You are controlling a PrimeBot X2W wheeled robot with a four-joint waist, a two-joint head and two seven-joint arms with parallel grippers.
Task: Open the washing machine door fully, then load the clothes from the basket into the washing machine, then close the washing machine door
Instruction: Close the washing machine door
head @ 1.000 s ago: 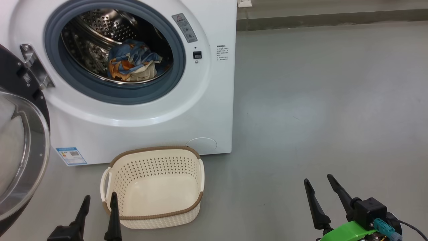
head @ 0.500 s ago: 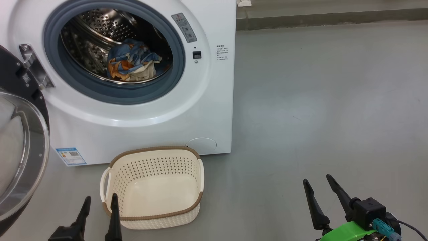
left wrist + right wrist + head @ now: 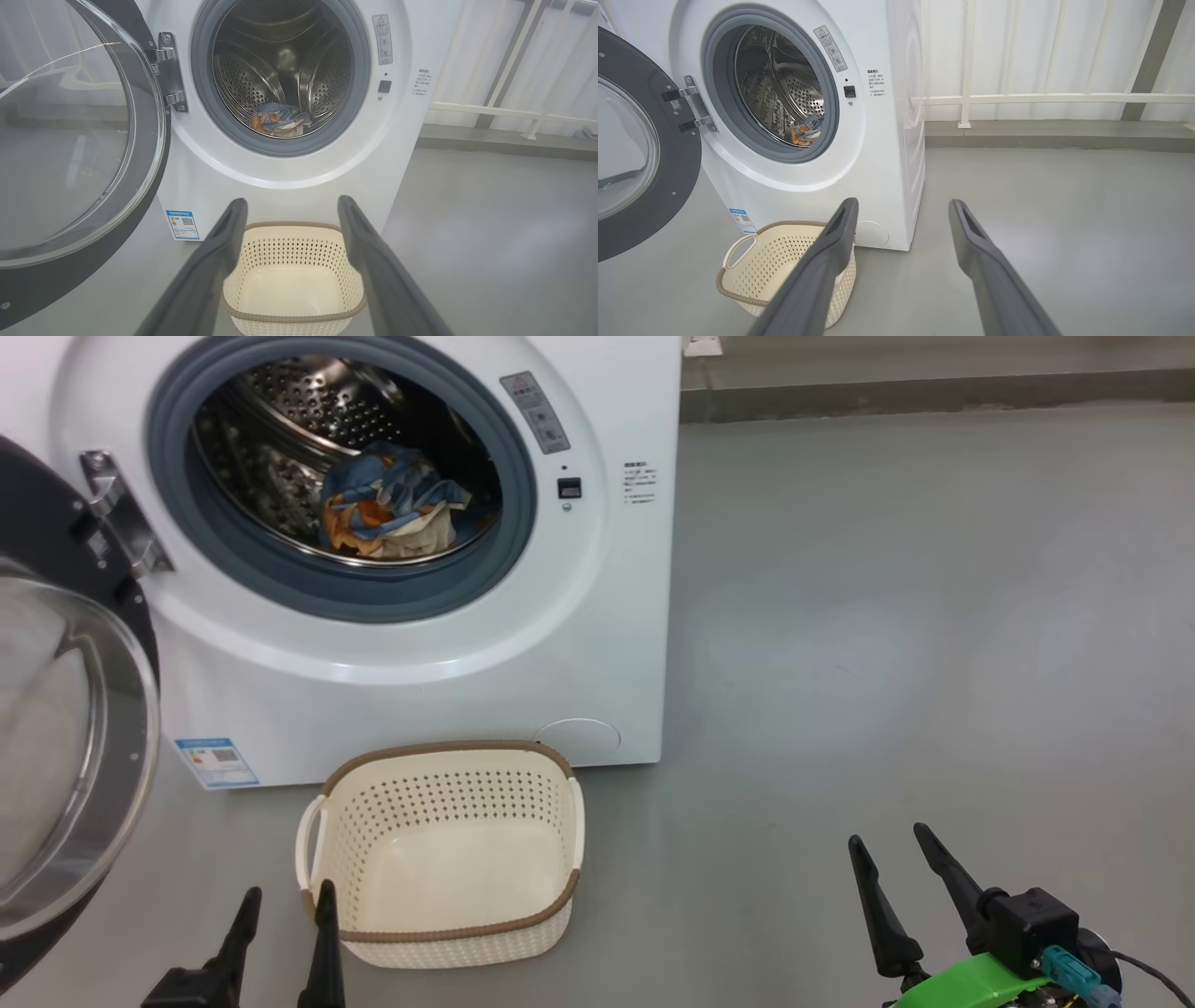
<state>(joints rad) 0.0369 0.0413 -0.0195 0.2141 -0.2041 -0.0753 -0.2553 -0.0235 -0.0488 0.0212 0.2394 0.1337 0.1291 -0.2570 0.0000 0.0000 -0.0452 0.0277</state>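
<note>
Loading done by the look of it; door left to shut.

Nearest, spread wide and holding nothing: left fingers just beside the near-left corner of the empty basket, right fingers well apart over bare floor. Likely snags in swinging the door home: slipping off the bulging glass if pushed there rather than on the black rim; knocking the basket with the left fingers, so close to it; stopping short of the latch with too soft a push. Beyond, clothes heaped low at the front of the drum inside the machine, perhaps near enough to the seal to get pinched. Underfoot, smooth grey floor, faintly glossy; farthest back, a low kerb and white railing.
</note>
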